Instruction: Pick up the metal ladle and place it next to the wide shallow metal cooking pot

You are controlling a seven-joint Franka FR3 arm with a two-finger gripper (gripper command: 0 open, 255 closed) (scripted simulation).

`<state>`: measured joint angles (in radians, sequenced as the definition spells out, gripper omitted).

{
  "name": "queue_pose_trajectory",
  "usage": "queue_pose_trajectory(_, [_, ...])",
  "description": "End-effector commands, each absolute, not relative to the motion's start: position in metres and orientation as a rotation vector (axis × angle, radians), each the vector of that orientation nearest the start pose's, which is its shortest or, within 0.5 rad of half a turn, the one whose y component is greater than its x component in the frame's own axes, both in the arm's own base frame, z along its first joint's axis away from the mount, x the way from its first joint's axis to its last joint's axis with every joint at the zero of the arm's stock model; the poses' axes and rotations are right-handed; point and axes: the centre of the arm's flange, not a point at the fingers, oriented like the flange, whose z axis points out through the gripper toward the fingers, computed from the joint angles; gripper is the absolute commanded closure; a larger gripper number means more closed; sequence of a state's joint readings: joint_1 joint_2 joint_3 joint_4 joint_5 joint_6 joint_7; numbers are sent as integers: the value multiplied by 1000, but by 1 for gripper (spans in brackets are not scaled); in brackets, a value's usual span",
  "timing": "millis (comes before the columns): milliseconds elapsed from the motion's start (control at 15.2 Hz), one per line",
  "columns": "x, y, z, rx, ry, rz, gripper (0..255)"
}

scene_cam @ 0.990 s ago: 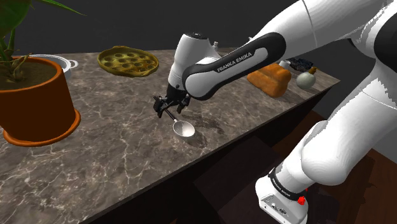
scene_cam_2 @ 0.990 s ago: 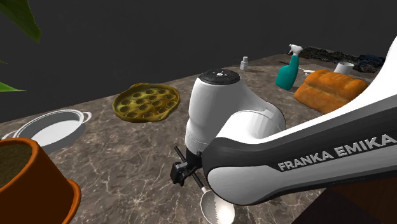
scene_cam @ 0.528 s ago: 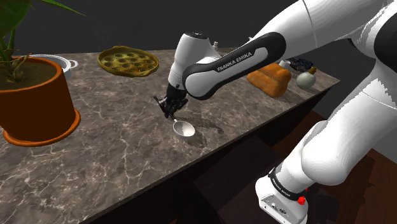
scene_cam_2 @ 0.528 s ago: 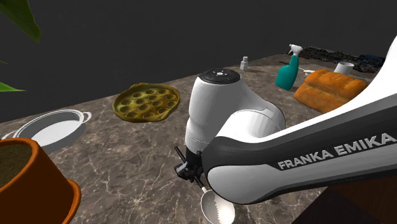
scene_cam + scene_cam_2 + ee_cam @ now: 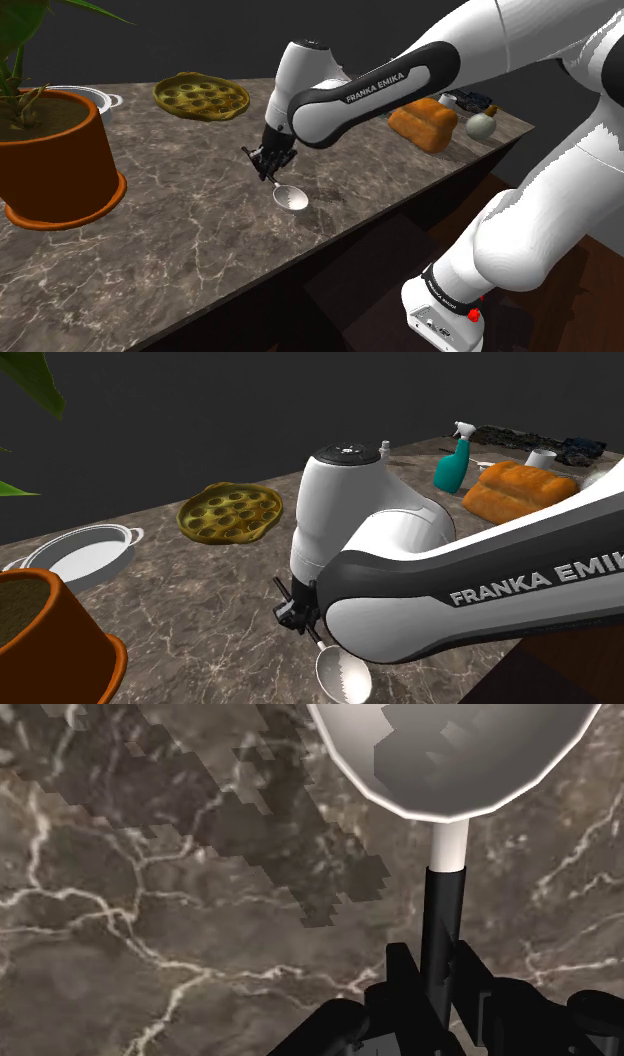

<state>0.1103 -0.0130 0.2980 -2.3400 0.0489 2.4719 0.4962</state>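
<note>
Scene was dim, dark grey backdrop, marble counter (image 5: 180,240) lit evenly from above, white arm (image 5: 520,230) was brightest, soft shadow lay beside ladle (image 5: 289,199), blocky jagged-edged shadows crossed counter and ladle bowl in wrist view

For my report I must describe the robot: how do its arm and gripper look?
The arm has rounded white shells with dark joints; one dark link carries white letters FRANKA EMIKA. A red spot sits near its base. The gripper is all black.
</note>
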Motion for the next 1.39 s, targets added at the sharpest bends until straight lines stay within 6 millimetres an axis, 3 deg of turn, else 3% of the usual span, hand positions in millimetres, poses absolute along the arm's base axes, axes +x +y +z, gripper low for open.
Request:
queue_pose_trajectory(0, [475,205,365,-3041,188,-178,255])
queue_pose_trajectory(1122, [474,205,451,-3041,188,-178,255])
queue_pose_trajectory(1320, [507,227,451,-3041,188,-178,255])
